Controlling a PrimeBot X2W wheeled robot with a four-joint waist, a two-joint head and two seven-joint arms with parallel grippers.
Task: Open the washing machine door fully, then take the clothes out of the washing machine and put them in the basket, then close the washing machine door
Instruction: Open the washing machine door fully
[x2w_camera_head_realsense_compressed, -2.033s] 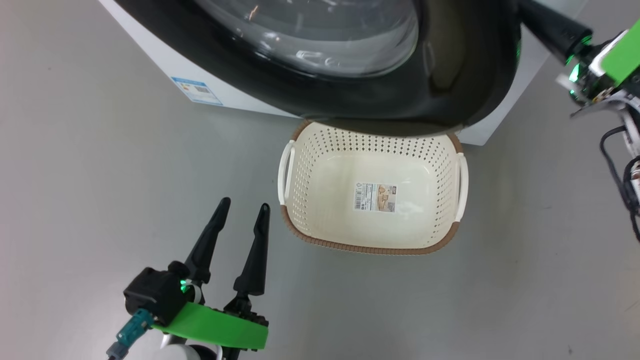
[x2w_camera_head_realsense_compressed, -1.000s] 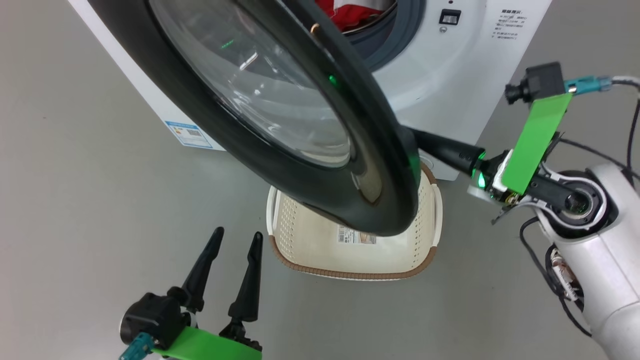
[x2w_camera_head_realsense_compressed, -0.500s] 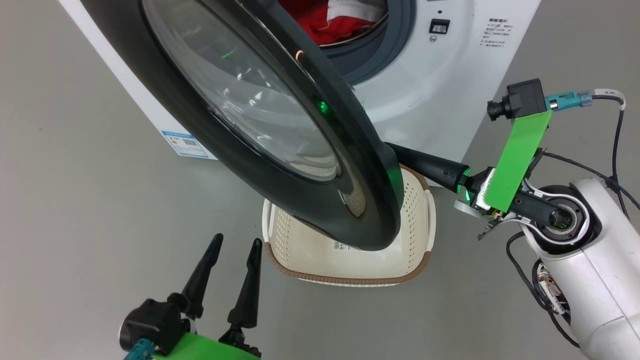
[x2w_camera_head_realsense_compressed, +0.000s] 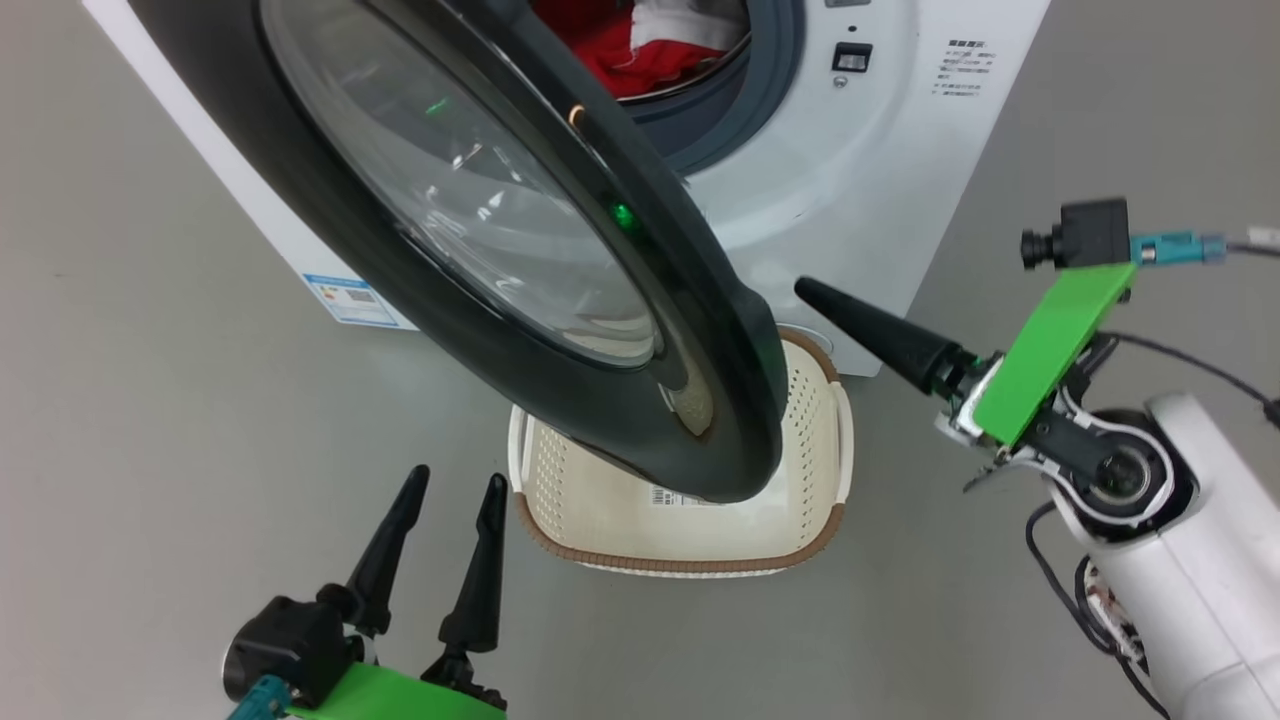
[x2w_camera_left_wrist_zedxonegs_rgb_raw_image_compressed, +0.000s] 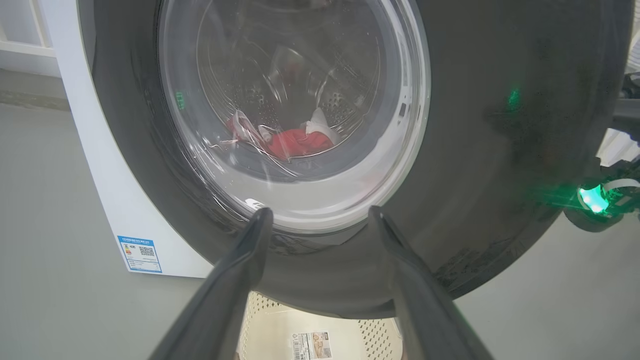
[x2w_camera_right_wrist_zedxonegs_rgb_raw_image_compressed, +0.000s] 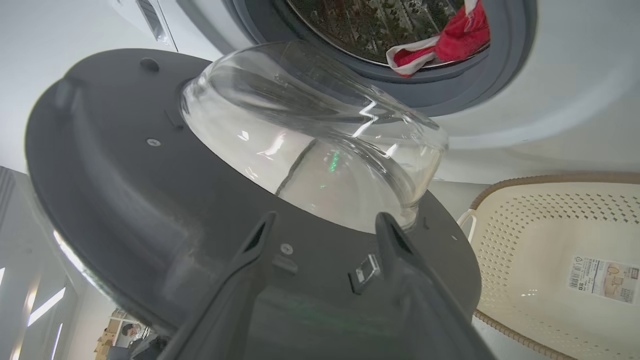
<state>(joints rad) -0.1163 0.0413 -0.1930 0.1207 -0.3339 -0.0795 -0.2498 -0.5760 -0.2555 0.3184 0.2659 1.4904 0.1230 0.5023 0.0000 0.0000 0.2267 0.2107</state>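
Observation:
The washing machine door (x2w_camera_head_realsense_compressed: 690, 330), black-rimmed with a clear glass bowl, stands partly open and hangs over the cream basket (x2w_camera_head_realsense_compressed: 690, 555) on the floor. Red and white clothes (x2w_camera_head_realsense_compressed: 640, 45) lie in the drum of the white washing machine (x2w_camera_head_realsense_compressed: 880, 190). My right gripper (x2w_camera_head_realsense_compressed: 810, 292) is open just right of the door's free edge, touching nothing. In the right wrist view its fingertips (x2w_camera_right_wrist_zedxonegs_rgb_raw_image_compressed: 325, 220) stand apart before the door's inner face (x2w_camera_right_wrist_zedxonegs_rgb_raw_image_compressed: 125, 190), with the clothes (x2w_camera_right_wrist_zedxonegs_rgb_raw_image_compressed: 450, 37) and basket (x2w_camera_right_wrist_zedxonegs_rgb_raw_image_compressed: 525, 225) beyond. My left gripper (x2w_camera_head_realsense_compressed: 450, 485) is open and empty, left of the basket, facing the door's outer side (x2w_camera_left_wrist_zedxonegs_rgb_raw_image_compressed: 500, 150).
Grey floor (x2w_camera_head_realsense_compressed: 150, 400) surrounds the machine. A small blue label (x2w_camera_head_realsense_compressed: 348, 297) marks the machine's lower left corner. The latch socket (x2w_camera_head_realsense_compressed: 848, 58) sits right of the drum opening. The door's lower rim covers most of the basket's far half.
The door has swung further open. My right gripper, shut behind the door's edge before, has opened and drawn back to the right. The head camera has shifted.

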